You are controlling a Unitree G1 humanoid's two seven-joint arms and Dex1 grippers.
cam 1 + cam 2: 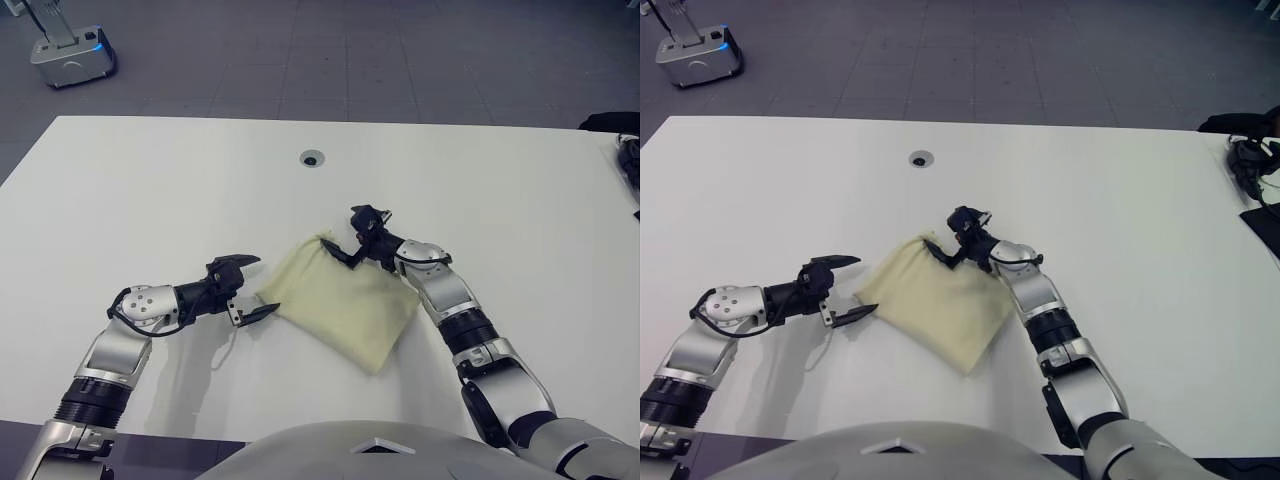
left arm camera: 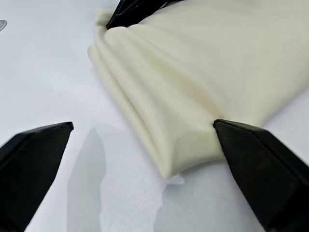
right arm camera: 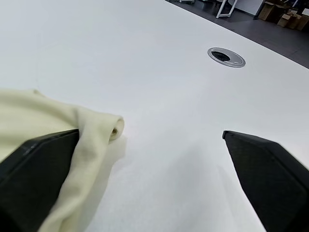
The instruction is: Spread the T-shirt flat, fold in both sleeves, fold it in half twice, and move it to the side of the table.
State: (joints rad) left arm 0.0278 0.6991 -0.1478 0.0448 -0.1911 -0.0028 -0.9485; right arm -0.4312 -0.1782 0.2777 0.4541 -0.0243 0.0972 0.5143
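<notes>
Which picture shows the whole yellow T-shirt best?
The left eye view: the whole folded T-shirt lies in sight on the white table. The right eye view shows the same. The left wrist view shows its layered edge close up; the right wrist view, one rolled corner.

White table [image 1: 150,180] w/ cable port [image 1: 313,158]; grey tile floor [image 1: 350,50].

Room on table [image 1: 150,180] around T-shirt [image 1: 340,305]; black clutter [image 1: 1245,160] far right.

The left arm [image 1: 120,345] and right arm [image 1: 452,296] wear silver-grey shells, broken by black joints and ribbed black collars. A thin black cable [image 1: 116,303] loops beside the left wrist. The left end effector [image 1: 266,284] and right end effector [image 1: 345,232] have matte black, wedge-shaped, pointed fingers.
</notes>
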